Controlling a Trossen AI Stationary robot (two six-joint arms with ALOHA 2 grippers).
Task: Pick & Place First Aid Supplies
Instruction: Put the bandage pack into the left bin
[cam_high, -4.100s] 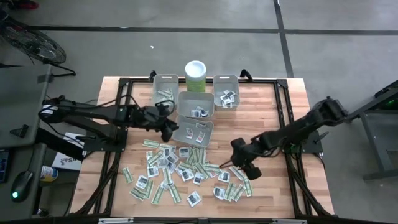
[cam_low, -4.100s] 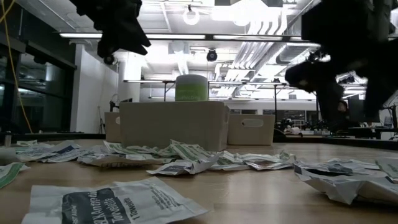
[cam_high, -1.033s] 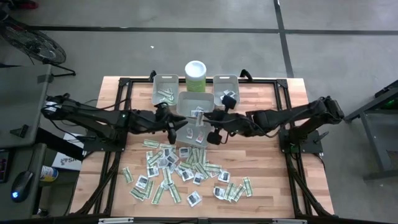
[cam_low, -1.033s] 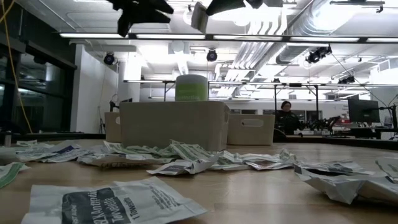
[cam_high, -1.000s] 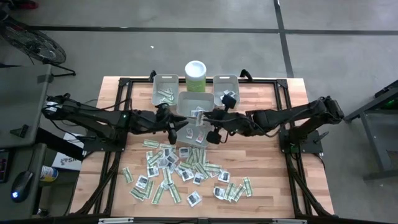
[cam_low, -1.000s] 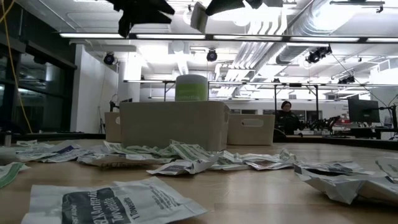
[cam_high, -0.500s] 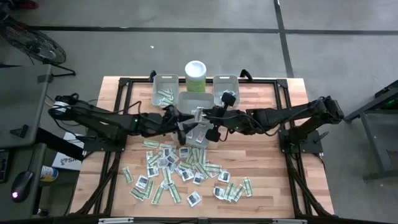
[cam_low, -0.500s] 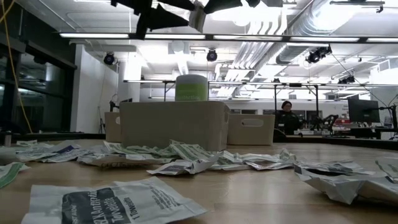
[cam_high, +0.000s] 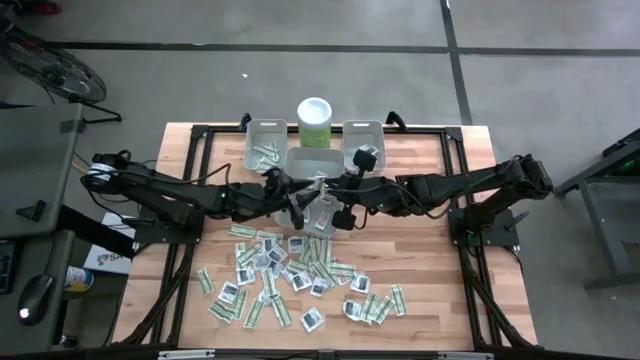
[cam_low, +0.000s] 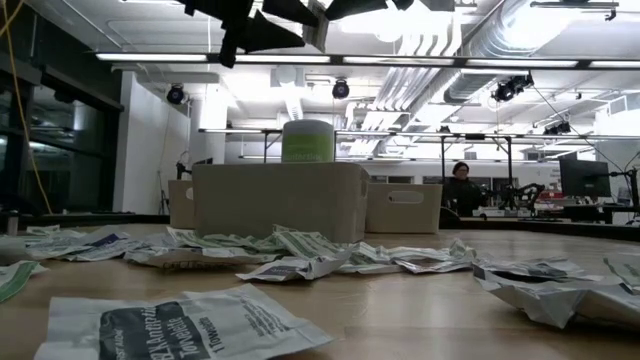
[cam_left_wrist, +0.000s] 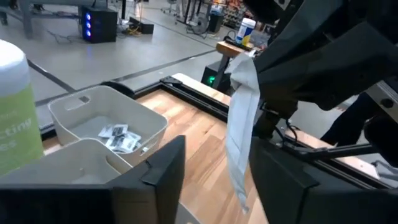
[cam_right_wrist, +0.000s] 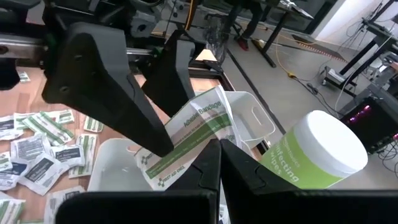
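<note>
Above the bins (cam_high: 316, 165) | right tool (cam_high: 328, 192) pinching packet (cam_right_wrist: 189, 134) | left tool (cam_high: 297, 203) spread

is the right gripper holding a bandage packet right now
Yes, the right gripper is shut on an adhesive bandage packet, held up above the grey bins.

I am wearing matte black all over: two slim jointed arms with thin black cables looping alongside, each ending in a claw of flat, angular black fingers (cam_left_wrist: 163, 171).
</note>
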